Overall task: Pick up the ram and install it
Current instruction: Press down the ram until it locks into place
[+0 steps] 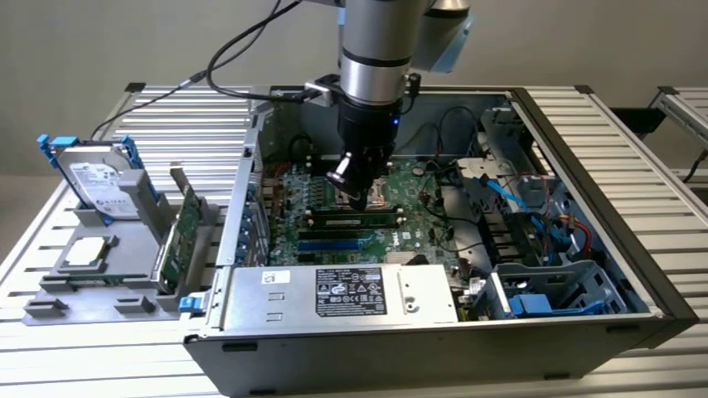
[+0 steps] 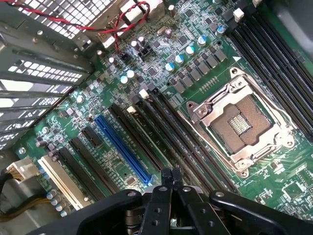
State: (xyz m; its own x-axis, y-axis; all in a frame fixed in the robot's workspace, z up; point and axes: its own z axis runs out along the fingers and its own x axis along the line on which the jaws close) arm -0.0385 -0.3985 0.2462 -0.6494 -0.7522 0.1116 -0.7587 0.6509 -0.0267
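In the exterior view a long narrow green strip with dark chips, the ram [image 1: 354,220], stands on edge along a memory slot of the motherboard [image 1: 321,240] inside the open computer case. My gripper [image 1: 363,199] hangs just above and behind it, fingers shut with nothing between them. In the wrist view the shut fingertips [image 2: 171,175] meet over the long black memory slots [image 2: 161,137], beside the open CPU socket [image 2: 239,125]. I cannot pick the ram out among the slots there.
A power supply [image 1: 343,294] fills the case's front. Blue cables [image 1: 520,199] and a drive cage [image 1: 553,290] lie at the exterior view's right. Outside the case, a grey holder [image 1: 99,282] carries a hard drive [image 1: 99,178] and a green expansion card [image 1: 177,236].
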